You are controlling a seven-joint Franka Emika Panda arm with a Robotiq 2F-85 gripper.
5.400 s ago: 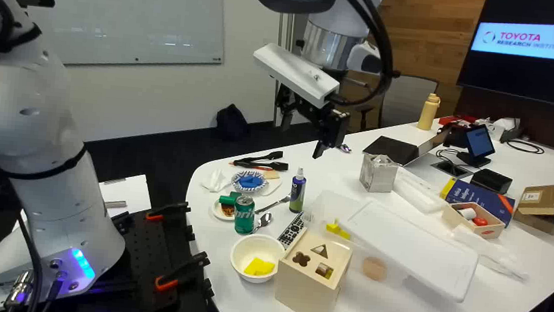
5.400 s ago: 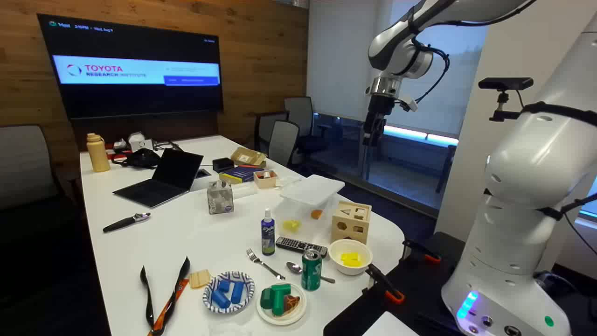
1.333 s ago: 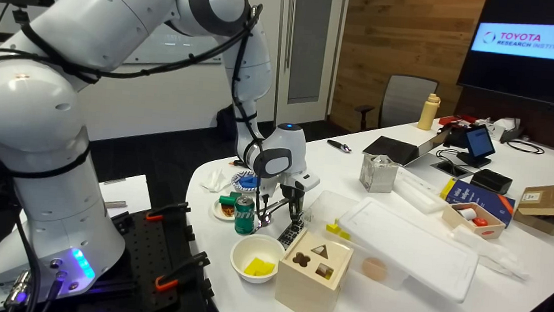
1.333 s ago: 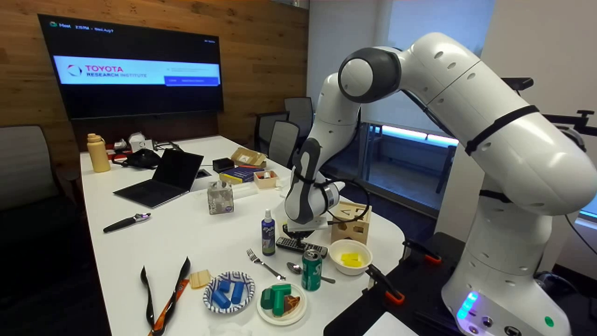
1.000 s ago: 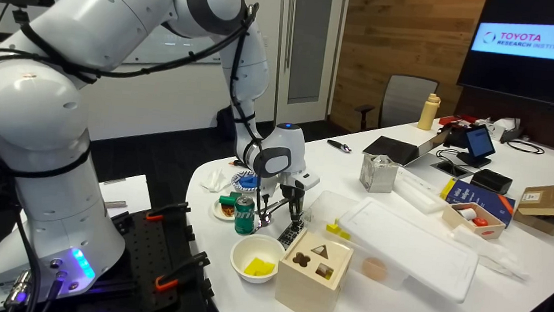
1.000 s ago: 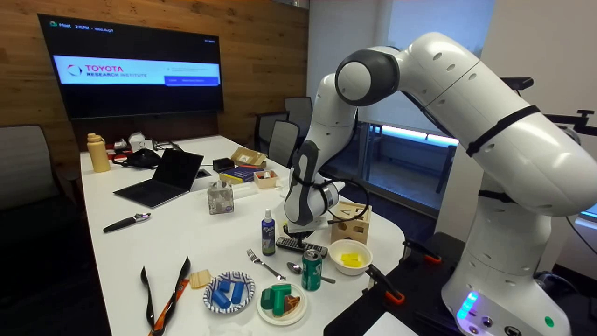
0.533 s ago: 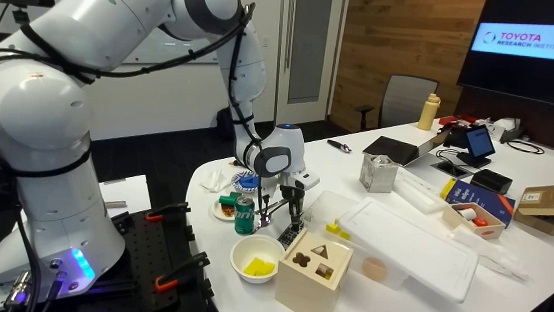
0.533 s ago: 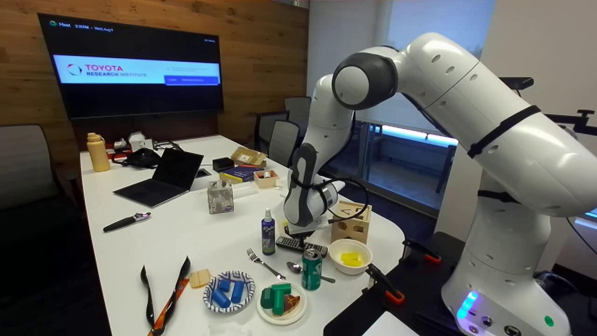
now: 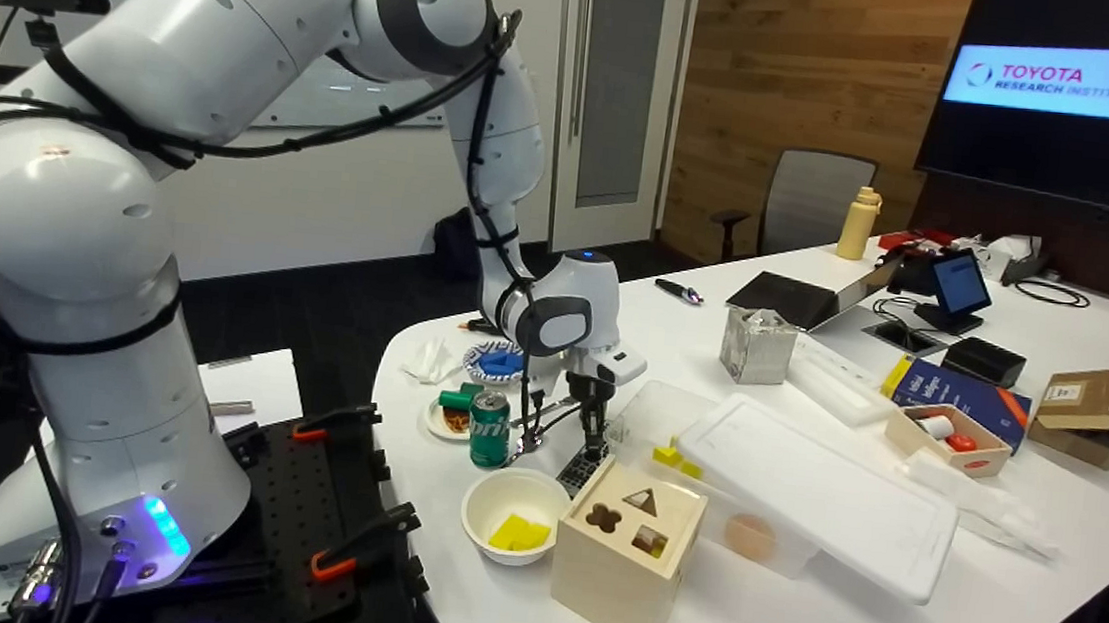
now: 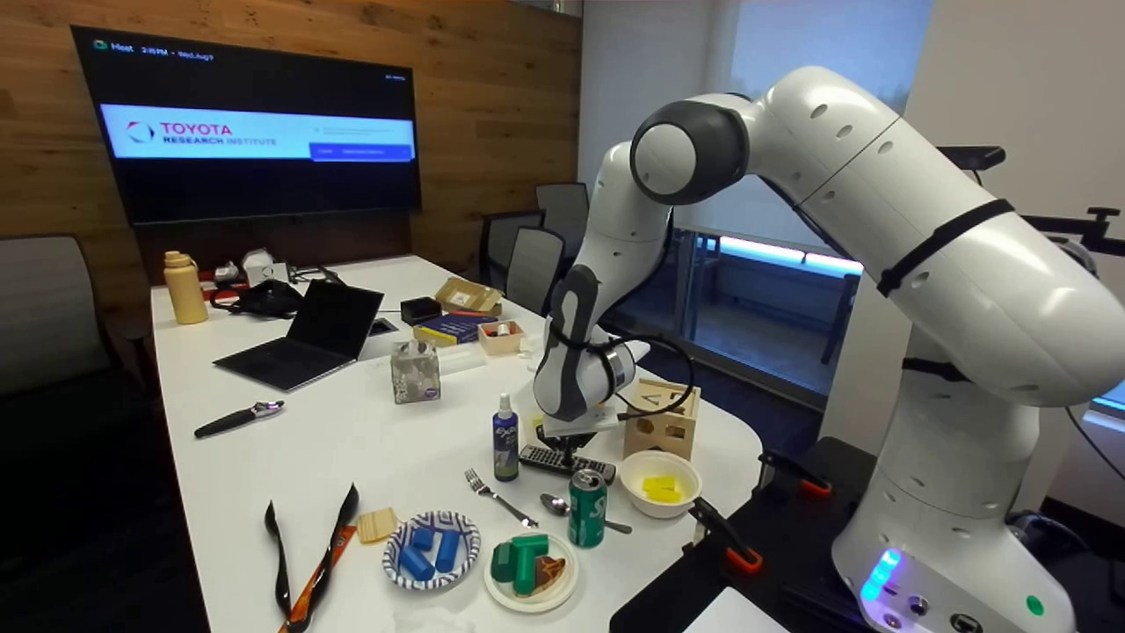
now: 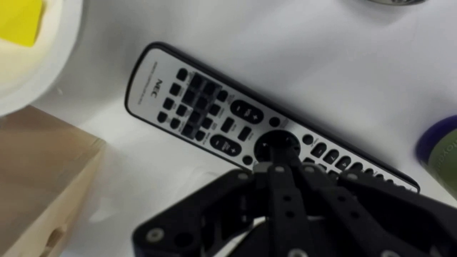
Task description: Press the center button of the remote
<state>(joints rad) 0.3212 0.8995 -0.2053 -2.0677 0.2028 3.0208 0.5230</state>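
Observation:
In the wrist view the remote [image 11: 141, 91], silver with black buttons, lies face up and slanted across the white table. My gripper [image 11: 282, 148] points down at it, fingers together with nothing between them. The fingertips sit over the black round pad [image 11: 262, 150] in the remote's middle and cover the center button, which is hidden. They look to be at the remote's surface; I cannot tell whether the button is pressed in. Both exterior views show the remote [image 9: 583, 473] [image 10: 538, 456] with my gripper [image 9: 594, 447] [image 10: 569, 461] right above its middle part.
Close by stand a wooden shape box [image 9: 616, 583], a white bowl [image 9: 477, 511] with yellow blocks, a green can [image 10: 587, 519] and a spray bottle [image 10: 505, 444]. A fork [image 10: 501, 499] and spoon [image 10: 555, 504] lie near. A lidded clear bin [image 9: 819, 495] flanks the remote.
Several seconds ago my gripper hung high above the table with its fingers apart; it has since come down to the remote and shut. Over the last second it has shifted only slightly.

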